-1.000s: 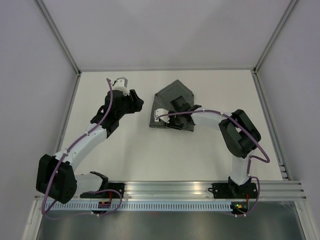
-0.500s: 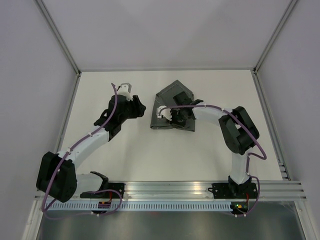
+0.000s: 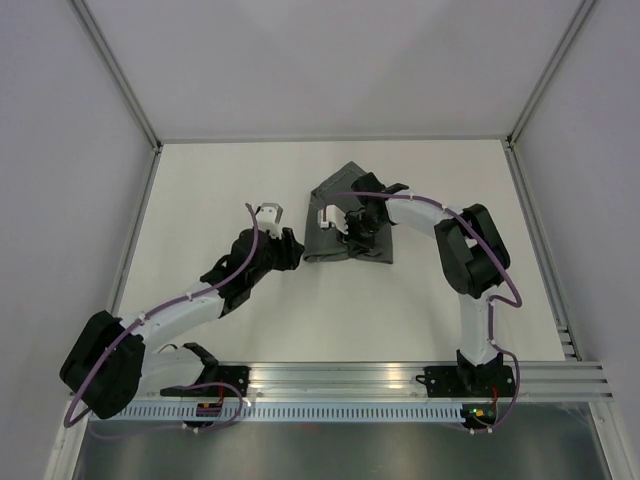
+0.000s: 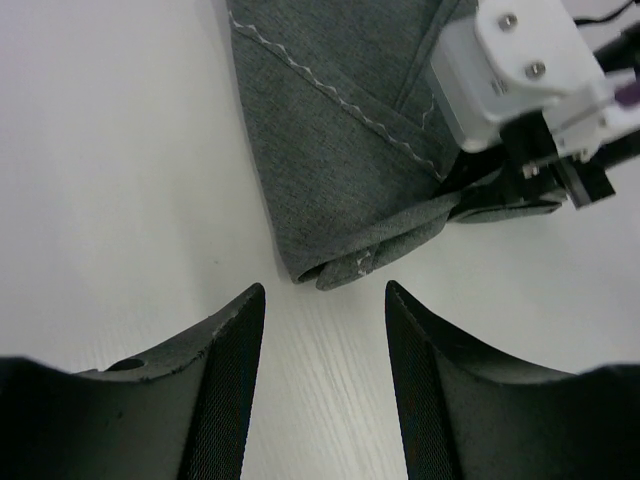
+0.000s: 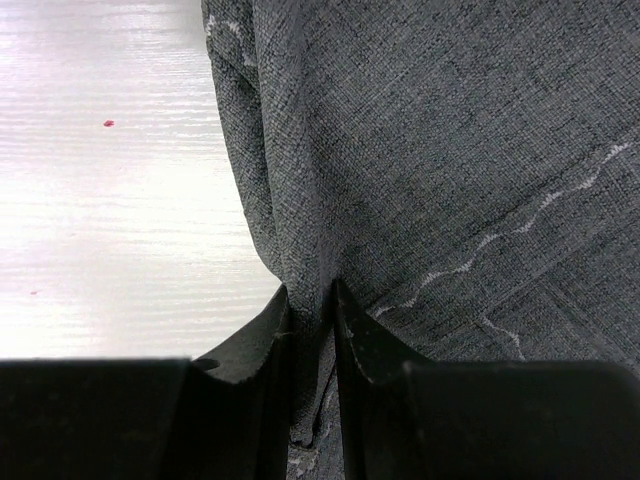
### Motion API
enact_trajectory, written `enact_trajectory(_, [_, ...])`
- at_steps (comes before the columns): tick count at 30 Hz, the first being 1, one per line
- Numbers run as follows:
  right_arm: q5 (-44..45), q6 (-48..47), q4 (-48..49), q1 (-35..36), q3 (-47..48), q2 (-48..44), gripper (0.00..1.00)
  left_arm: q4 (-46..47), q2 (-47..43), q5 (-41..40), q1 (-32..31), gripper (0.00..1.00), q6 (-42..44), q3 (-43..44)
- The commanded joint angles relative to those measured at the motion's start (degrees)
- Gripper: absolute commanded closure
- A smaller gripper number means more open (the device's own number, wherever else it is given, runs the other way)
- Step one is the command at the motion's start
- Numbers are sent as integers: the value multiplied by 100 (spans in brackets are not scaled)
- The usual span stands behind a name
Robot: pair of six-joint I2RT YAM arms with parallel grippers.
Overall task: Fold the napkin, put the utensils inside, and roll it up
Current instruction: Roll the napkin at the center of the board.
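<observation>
Right gripper: we record it pinching a ridge of woven grey napkin; left gripper gapes, unladen.

dk grey napkin, folded, bunched, pale stitching

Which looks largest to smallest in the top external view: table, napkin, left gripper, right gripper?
1. table, by far the largest.
2. napkin, a folded dark bundle.
3. left gripper and right gripper: they look about alike, and the right one blends into the dark cloth it pinches, so I won't rank them.
</observation>
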Motion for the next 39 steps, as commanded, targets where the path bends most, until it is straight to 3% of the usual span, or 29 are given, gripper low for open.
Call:
enact_trajectory(1, [-230,-267,-1401,-97,-70,584,82,923,-281,-290,-256,43,435,-361])
enact_trajectory(7, [-396,-416,-1937,-185,281,821,84,1416,-159,-825,-1029,42,1207,-634])
enact_trajectory(12, [-485,-548,-2359,-238,484,1067,85,1943,456,-1116,-1627,42,2059,-547])
enact_trajectory(17, [-458,-557,-2491,-273,554,1164,87,2900,1080,-1204,-2268,40,3220,-467])
enact_trajectory(22, [-458,-566,-2579,-291,642,1304,88,3578,1721,-995,-2507,37,4170,-354])
enact_trajectory(30, [-485,-566,-2693,-353,783,1498,89,3307,2258,-256,-2559,35,4909,7])
enact_trajectory(39, [-458,-540,-2676,-388,844,1551,90,2524,2522,272,-2603,34,4927,349])
